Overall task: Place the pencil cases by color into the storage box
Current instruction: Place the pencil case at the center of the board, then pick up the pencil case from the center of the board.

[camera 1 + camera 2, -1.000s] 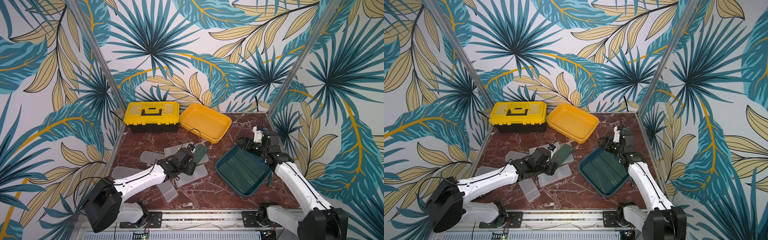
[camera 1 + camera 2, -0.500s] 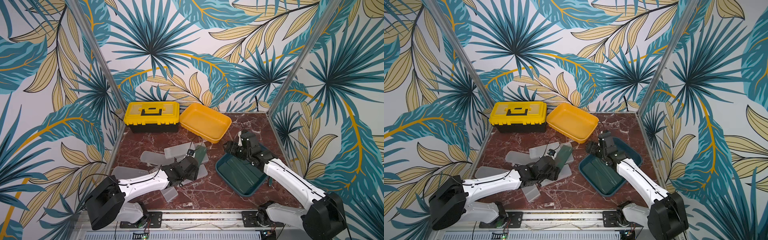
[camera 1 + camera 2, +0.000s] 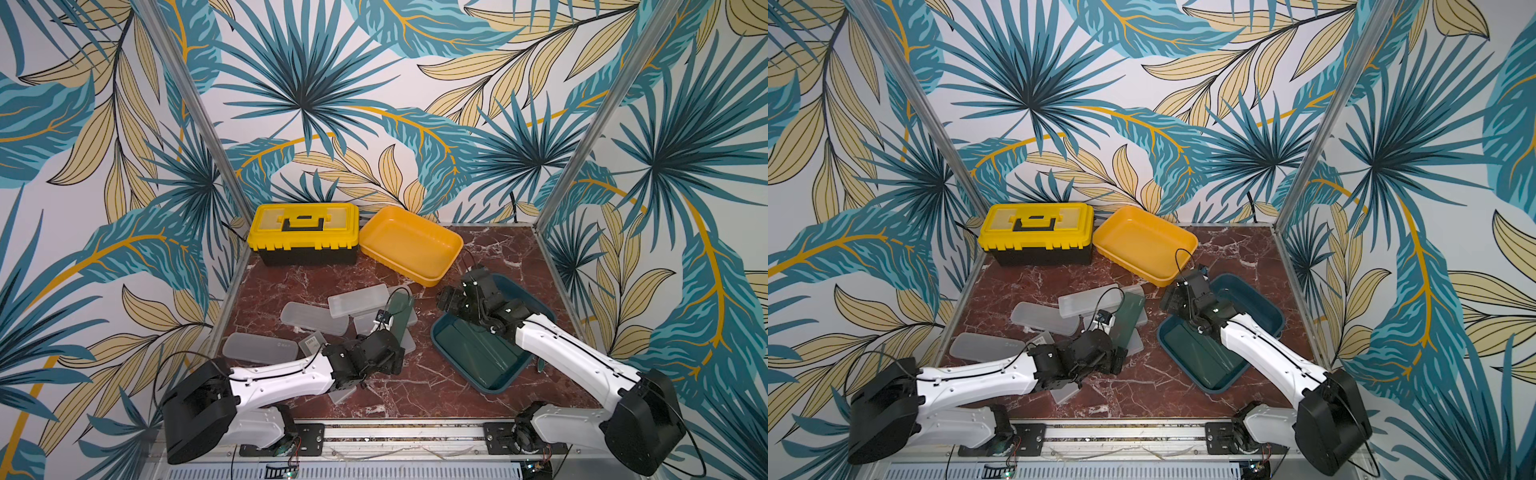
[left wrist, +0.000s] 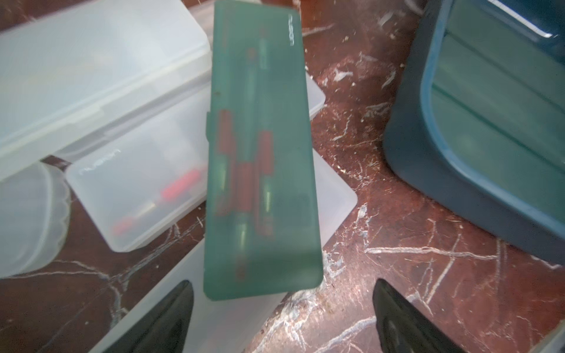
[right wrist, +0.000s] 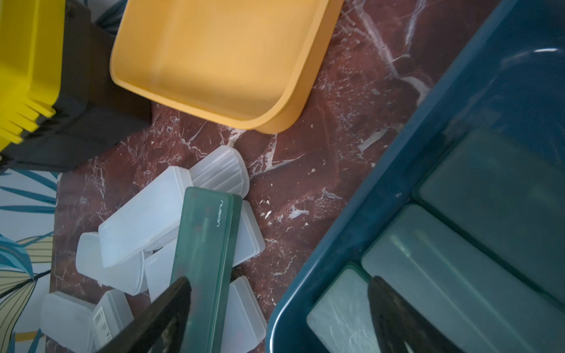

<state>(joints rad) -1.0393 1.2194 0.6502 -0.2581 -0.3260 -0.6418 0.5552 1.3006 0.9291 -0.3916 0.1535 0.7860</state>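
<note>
Left claw [image 4: 282,285] is spread wide, grasping nothing. Green pencil case [image 4: 260,152] lies tilted on top of the frosted cases [image 3: 357,298] mid-desk [image 3: 415,374]. Its near end sits between the left fingers [image 4: 171,318], no contact visible. Right claw [image 5: 279,287] is also wide and empty, hovering over the teal bin [image 5: 360,220] rim on the pile side. Green cases [image 5: 452,275] lie flat, side by side, inside that bin. Frosted ones are all on the desk, one with a barcode sticker [image 3: 311,344]. Yellow tray [image 3: 409,245] sits beside the toolbox [image 3: 303,232] at the back.
</note>
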